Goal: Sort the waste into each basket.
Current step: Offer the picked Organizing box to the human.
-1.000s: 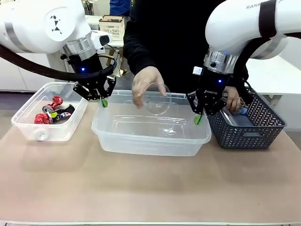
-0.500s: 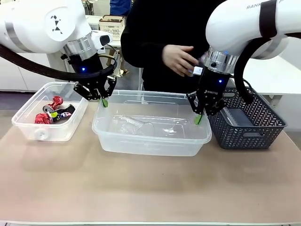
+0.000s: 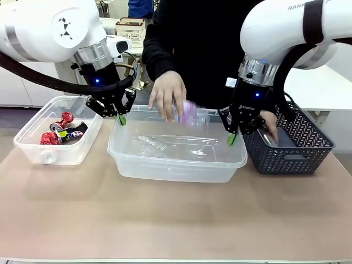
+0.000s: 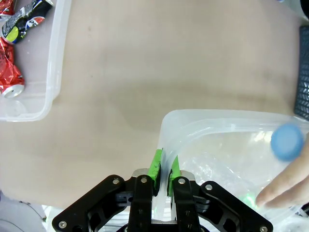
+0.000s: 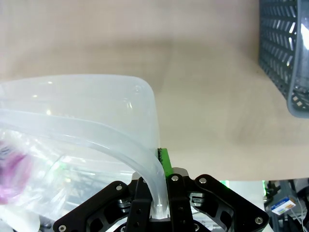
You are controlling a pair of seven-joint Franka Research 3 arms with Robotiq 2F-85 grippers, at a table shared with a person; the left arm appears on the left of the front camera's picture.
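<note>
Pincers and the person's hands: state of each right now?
Left pincer: shut on the large clear tub's rim.
Right pincer: shut on the same rim.
Person's hand: holding a plastic bottle over the tub.

Two pieces of print could be read — "ROBOTIQ" on the black body of the right hand (image 3: 232,137), and the cut-off letters "RANK" on the right arm (image 3: 286,25).

Person's hand (image 3: 166,93) lowering bottle (image 3: 190,114) over big tub (image 3: 177,160), 2 claws pinching rim
</note>
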